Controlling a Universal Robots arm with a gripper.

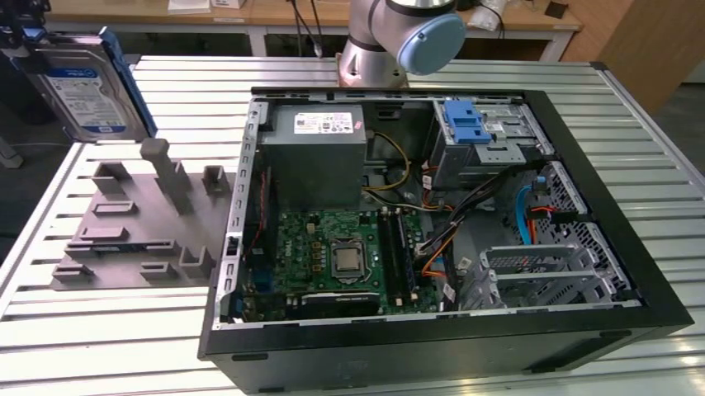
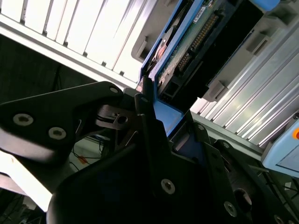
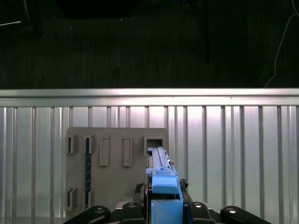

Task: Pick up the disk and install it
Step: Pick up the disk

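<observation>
Gripper: black two-finger unit [image 3: 164, 211], pinching the disk from both sides. In the second wrist view its fingers [image 2: 148, 133] press on the blue carrier end.
Disk: silver hard drive [image 1: 86, 82] with a white-and-blue label and blue plastic rails. It is held upright off the table at 10 o'clock in the exterior view, label face towards that camera. It is well apart from the computer case and touches nothing except the gripper.
Disk, wrist detail: seen edge-on in the first wrist view, blue handle end nearest the camera. The second wrist view shows the circuit-board side and connector edge.
Fixture: grey moulded holder [image 1: 138, 223] with upright posts and slots, lying flat on the table at 9 o'clock, just beside the case wall.
Table: slatted aluminium surface [image 1: 99, 346] under the fixture and the case.
Computer case: black tower [image 1: 441, 359] lying on its side with the side panel off, centre of the exterior view.
Power supply: grey box with a white label [image 1: 319, 153], inside the case at 12 o'clock.
Motherboard: green board [image 1: 330, 256] with a bare processor, inside the case at 6 o'clock.
Latch bracket: blue plastic piece [image 1: 467, 124] on top of the metal cage, inside the case at 1 o'clock.
Drive cage: perforated metal bay [image 1: 540, 268], inside the case at 4 o'clock.
Arm base: grey column with a blue cap [image 1: 402, 37], at 12 o'clock behind the case.
</observation>
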